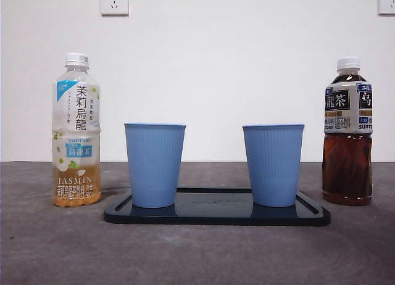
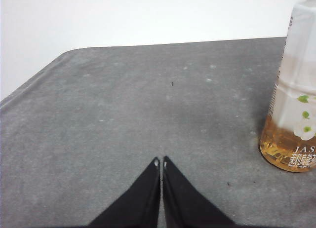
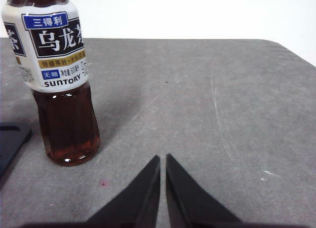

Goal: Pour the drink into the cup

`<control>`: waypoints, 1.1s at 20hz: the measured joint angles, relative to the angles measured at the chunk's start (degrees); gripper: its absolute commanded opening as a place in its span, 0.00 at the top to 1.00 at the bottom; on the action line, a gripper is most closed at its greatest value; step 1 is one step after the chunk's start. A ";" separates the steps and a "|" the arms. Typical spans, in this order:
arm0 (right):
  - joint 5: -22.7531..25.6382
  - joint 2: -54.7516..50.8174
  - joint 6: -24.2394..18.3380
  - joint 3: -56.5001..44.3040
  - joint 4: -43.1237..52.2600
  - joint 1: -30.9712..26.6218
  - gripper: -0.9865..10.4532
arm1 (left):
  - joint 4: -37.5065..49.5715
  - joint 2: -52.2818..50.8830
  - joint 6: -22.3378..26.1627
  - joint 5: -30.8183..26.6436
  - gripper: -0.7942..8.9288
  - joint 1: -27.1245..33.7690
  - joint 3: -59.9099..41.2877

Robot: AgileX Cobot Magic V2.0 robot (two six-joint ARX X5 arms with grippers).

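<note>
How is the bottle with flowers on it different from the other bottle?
The jasmine tea bottle holds only a little pale golden drink at the bottom; the oolong tea bottle is nearly full of dark brown tea. The jasmine tea bottle's label is light with flowers; the oolong tea bottle's is white with black and blue panels. Both stand upright with white caps on.

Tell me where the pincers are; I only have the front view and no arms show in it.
Observer: The left pincer hovers low over the table near the jasmine bottle, shut and holding nothing.
Operator: And the right one?
Observer: The right pincer is near the dark tea bottle, also shut and holding nothing.
Operator: Anything lying by that bottle?
Observer: The black tray, and a small reddish spot on the tabletop.
</note>
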 measured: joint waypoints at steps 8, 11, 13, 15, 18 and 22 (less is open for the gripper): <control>0.00 0.00 0.00 0.00 0.00 0.00 0.90 | 0.00 0.00 -4.76 0.00 0.91 0.00 0.00; 0.00 0.00 0.00 0.00 0.02 0.00 0.90 | 0.02 0.00 -10.47 0.00 0.91 0.00 0.00; 0.00 0.00 0.02 0.00 0.44 0.00 0.90 | 0.02 0.00 -14.01 0.02 0.91 0.00 0.00; -0.74 0.00 1.05 0.00 1.70 0.00 0.90 | 0.02 0.00 -17.94 0.02 0.91 0.00 0.00; -1.64 0.00 6.08 0.00 2.82 0.00 0.90 | 0.00 0.00 -22.58 0.02 0.91 0.00 0.02; -2.51 0.00 16.63 0.00 2.69 0.00 0.90 | -0.70 0.00 -26.14 0.24 0.91 0.00 0.42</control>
